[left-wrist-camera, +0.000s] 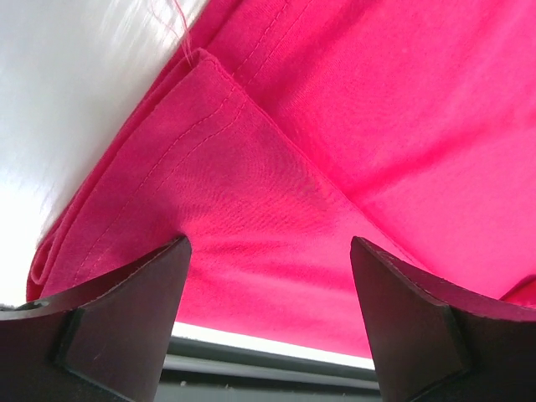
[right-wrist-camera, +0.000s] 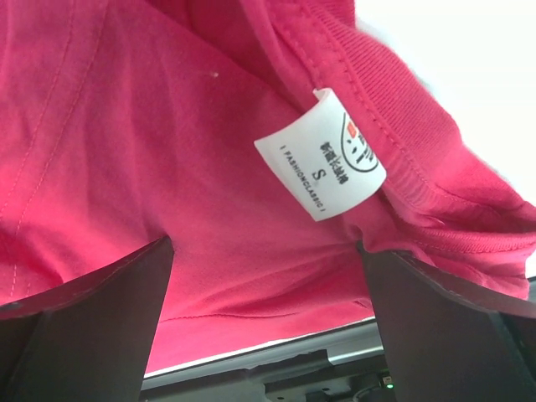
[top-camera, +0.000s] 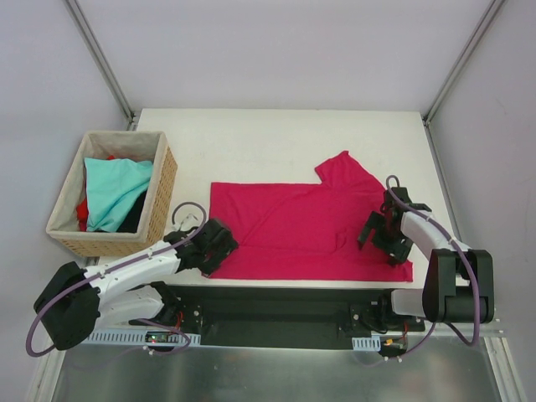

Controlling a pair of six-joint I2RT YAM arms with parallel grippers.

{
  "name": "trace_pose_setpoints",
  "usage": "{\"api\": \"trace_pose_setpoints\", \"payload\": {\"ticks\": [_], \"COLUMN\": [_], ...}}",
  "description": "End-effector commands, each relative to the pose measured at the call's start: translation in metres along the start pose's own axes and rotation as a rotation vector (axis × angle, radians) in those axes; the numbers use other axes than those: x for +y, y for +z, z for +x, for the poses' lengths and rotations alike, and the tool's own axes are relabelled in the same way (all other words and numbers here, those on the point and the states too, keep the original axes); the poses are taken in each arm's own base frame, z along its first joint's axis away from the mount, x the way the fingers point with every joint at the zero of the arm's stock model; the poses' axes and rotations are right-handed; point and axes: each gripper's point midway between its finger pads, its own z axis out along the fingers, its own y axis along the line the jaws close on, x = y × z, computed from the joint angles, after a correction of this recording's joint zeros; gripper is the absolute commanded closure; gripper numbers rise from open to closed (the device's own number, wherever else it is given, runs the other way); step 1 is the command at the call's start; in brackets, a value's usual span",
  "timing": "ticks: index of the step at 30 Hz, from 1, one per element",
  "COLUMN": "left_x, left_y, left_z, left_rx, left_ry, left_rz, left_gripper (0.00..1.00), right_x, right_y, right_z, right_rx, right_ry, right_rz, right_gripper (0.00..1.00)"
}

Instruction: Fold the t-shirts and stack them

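Left claw (top-camera: 219, 247) and right claw (top-camera: 381, 239) hang low, spread wide (both tipped downward).

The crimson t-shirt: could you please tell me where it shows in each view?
Top external: t-shirt spread flat at mid-table, toward the near edge.
Left wrist: its hem corner fills the frame.
Right wrist: its collar and size label fill the frame.
Shared landmark: the white table, edging the cloth in all three.
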Motion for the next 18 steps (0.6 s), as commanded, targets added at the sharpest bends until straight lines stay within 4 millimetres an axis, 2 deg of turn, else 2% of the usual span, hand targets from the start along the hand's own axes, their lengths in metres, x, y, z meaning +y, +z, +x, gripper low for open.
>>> {"api": "trace_pose_setpoints", "payload": {"ticks": [1, 6, 18], "left_x": [0.0944, 0.0957, 0.0922], "left_y": [-0.0045, -0.0107, -0.0097], "left_z": [0.0068, 0.0073, 0.0004], "left_rx": [-0.002, -0.009, -0.048], "left_ry": [0.063, 0.053, 0.086], "left_rz": [-0.350, -0.369, -0.378], "left_gripper": [0.20, 0.20, 0.18], "right_x": [-0.0144, -0.0145, -0.0192], "right_y": [-0.0046, -0.0040, -0.0107], "right_z": [0.0006, 0.0049, 0.0077], "right_rx": [0.015, 0.026, 0.012], "right_ry": [0.020, 0.035, 0.088], "right_rz": [0.076, 0.074, 0.065], "right_gripper": [0.00, 0.00, 0.00]}}
